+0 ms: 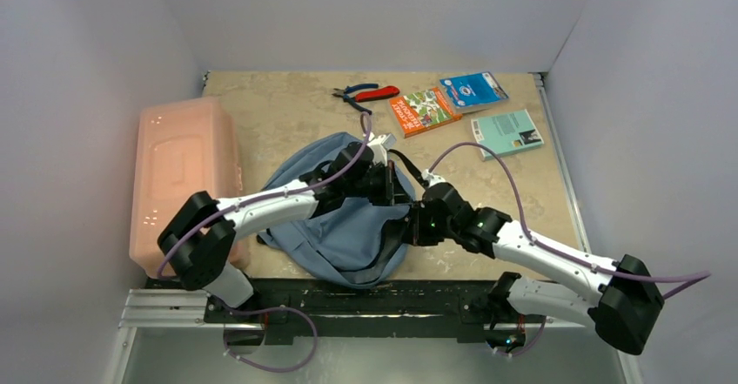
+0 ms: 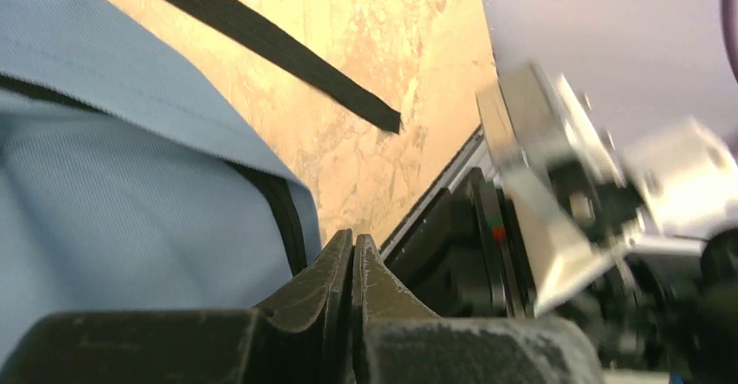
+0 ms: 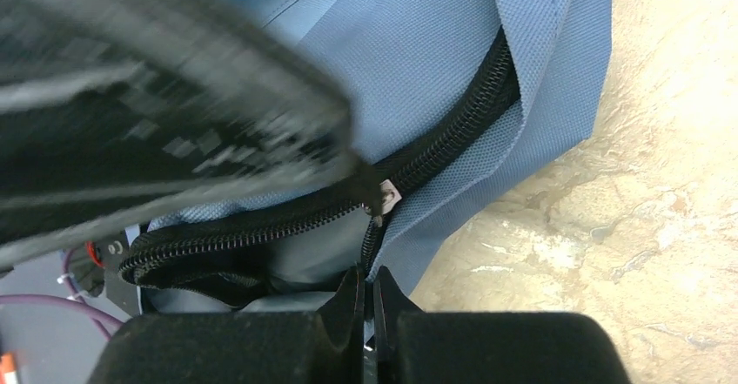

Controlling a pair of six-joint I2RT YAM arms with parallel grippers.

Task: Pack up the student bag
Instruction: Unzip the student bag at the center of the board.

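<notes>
**A:** What is sitting nearest in the overhead view?

**B:** The two arm bases are sitting along the bottom edge, and both arms are angling inward toward the middle of the frame. Just above the bases, at lower centre, the student bag (image 1: 348, 236) is lying flat on the beige table (image 1: 287, 114). It is soft grey-blue fabric with dark trim. One black strap (image 2: 261, 40) is trailing across bare tabletop.

**A:** What are the grippers doing?

**B:** The left gripper (image 2: 354, 240) is hovering over the bag's upper right part. Its fingers (image 2: 335, 266) are pressing flat together, and nothing is showing between them. The right gripper (image 3: 368, 275) is meeting the bag's right side. Its fingers (image 3: 351, 293) are also pressing together, directly beneath the black zip (image 3: 452, 114), which is gaping open, and a small silver zip pull (image 3: 385, 197). I cannot tell whether they are pinching the zip's edge. A blurred dark shape is filling the upper left of that wrist view.

**A:** And farther back?

**B:** A translucent pink box (image 1: 183, 175) is standing at the left of the frame, near the bag. Along the top, pliers (image 1: 365, 94) with one red and one blue handle are lying left of an orange book (image 1: 424, 111). A blue packet (image 1: 472, 90) is lying just beside the book. A teal booklet (image 1: 506, 132) is lying below the packet, toward the right. All four are lying apart from the bag.
</notes>
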